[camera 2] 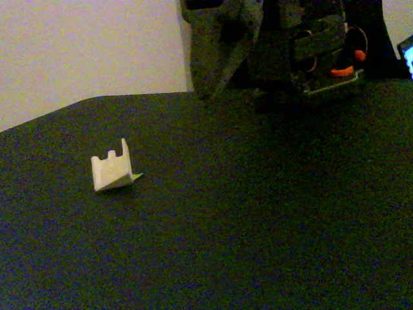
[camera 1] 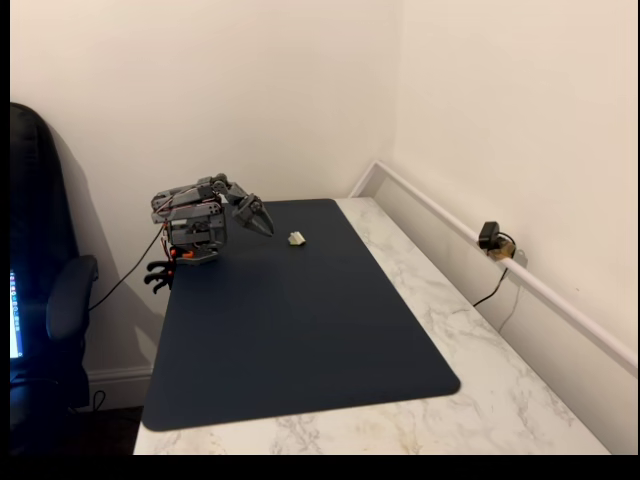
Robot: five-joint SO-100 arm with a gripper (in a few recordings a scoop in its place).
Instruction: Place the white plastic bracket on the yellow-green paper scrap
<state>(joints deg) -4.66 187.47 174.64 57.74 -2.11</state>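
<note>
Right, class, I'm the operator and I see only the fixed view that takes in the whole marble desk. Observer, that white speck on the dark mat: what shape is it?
Observer: In a fixed view the white plastic bracket is a folded wedge with small prongs along its top edge.
Operator: Any sign of the paper?
Observer: A thin sliver, seemingly the yellow-green paper scrap, pokes out at the bracket's base, touching it; I cannot tell whether it runs underneath.
</note>
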